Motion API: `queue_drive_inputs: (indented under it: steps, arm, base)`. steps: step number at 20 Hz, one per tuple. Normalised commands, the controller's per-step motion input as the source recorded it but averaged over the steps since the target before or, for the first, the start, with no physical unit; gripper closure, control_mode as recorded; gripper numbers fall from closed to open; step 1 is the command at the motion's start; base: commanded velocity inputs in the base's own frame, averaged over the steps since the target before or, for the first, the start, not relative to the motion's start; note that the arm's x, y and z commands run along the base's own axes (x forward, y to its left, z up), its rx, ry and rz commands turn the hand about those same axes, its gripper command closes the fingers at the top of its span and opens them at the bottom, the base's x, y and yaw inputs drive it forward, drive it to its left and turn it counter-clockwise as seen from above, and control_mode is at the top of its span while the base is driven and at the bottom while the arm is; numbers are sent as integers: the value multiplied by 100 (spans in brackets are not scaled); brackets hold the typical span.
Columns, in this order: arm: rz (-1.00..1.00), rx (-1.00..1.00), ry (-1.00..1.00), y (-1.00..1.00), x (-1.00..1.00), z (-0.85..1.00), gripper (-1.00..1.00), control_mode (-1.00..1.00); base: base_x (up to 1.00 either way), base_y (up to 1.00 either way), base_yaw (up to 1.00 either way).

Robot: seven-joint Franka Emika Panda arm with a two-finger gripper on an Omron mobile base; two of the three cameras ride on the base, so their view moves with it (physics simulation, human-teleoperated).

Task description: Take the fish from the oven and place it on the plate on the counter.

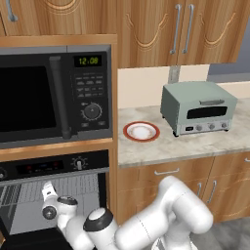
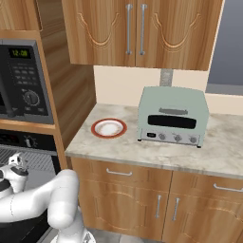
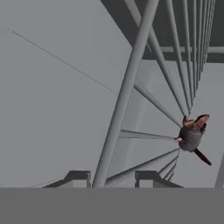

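Observation:
The fish [image 3: 192, 133], small, grey and reddish, lies on the wire rack [image 3: 127, 87] inside the oven [image 1: 53, 166], to the right of my finger tips and beyond them. My gripper [image 3: 113, 178] reaches into the oven cavity [image 1: 46, 188] [image 2: 18, 159]. Its jaws stand partly apart, with one rack wire running between them and no fish there. The plate [image 1: 141, 131] [image 2: 108, 128], red-rimmed with a white centre, sits bare on the counter [image 1: 195, 144] [image 2: 142, 147], right of the oven column.
A black microwave [image 1: 49, 95] sits directly above the oven. A pale green toaster oven [image 1: 197, 107] [image 2: 173, 116] stands on the counter right of the plate. Wooden wall cabinets [image 2: 137, 28] hang overhead. The oven door [image 1: 29, 239] is down below my arm.

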Motion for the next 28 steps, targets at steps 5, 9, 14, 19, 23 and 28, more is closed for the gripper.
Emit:
queue_drive_inputs:
  steps: [5,9,14,19,23,28]
  arm:
    - [3,0,2,23,-61,-22,100,-100]
    - [4,0,1,22,-68,-24,100,-100]
    - [5,0,0,25,-86,-26,100,-100]
    - [8,0,4,26,-88,-30,100,-100]
    - [9,0,7,26,-89,-29,100,-100]
    - [11,0,9,24,-91,-28,100,-100]
  base:
    - [0,0,0]
    - [0,0,0]
    - [0,0,0]
    - [0,0,0]
    - [0,0,0]
    - [0,0,0]
